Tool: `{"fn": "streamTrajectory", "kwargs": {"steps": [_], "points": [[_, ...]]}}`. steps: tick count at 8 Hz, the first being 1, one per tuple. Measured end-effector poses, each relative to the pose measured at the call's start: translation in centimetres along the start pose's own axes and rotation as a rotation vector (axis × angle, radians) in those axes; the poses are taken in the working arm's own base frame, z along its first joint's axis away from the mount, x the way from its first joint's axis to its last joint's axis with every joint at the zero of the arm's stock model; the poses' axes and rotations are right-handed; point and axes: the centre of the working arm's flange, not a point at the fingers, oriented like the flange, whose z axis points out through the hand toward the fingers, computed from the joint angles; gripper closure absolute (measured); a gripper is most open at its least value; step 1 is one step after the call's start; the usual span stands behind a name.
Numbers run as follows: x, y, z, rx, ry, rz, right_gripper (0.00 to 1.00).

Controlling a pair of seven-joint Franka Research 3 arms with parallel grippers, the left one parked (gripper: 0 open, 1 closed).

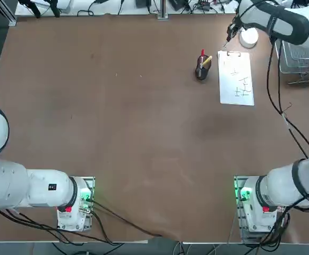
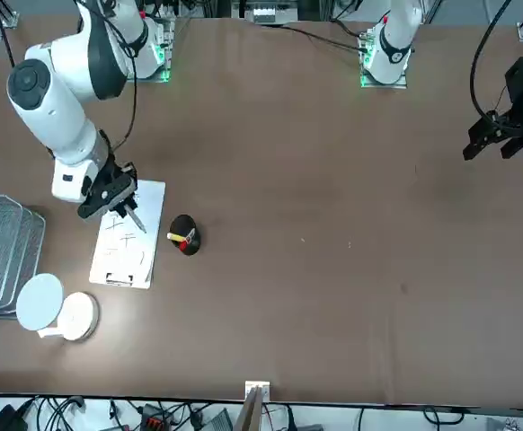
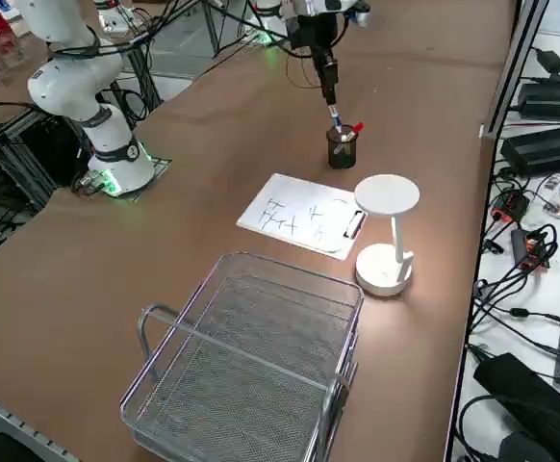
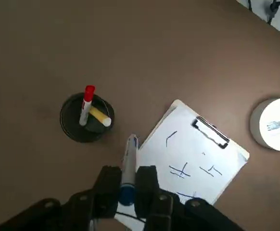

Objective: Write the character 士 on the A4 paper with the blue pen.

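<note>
The A4 paper (image 1: 235, 78) lies at the far right of the table, a metal clip (image 4: 210, 133) on its far short edge and thin blue marks on it. My right gripper (image 4: 127, 185) is shut on the blue pen (image 4: 128, 161), which points down. It hangs in the air over the sheet's far corner, on the side of the black pen cup (image 4: 86, 119). That gripper also shows in the top view (image 1: 230, 32), the front view (image 2: 109, 194) and the side view (image 3: 328, 73). The pen (image 2: 135, 216) tip is off the paper (image 2: 128, 241).
The black cup (image 1: 202, 69) holds a red pen (image 4: 87, 103) and a yellow pen (image 4: 100, 116), just left of the sheet. A white desk lamp (image 3: 387, 234) stands beyond the clip end. A wire basket (image 3: 251, 356) sits at the table's right edge.
</note>
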Motion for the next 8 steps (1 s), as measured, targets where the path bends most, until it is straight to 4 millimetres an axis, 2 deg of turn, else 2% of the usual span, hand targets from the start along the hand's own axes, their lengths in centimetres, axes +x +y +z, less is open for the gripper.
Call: {"fn": "streamTrajectory", "kwargs": {"steps": [4,8], "points": [[2.6,-3.6,1.9,0.039,-0.014,0.168,0.80],[2.8,-4.7,4.2,0.093,-0.057,0.280,0.80]]}}
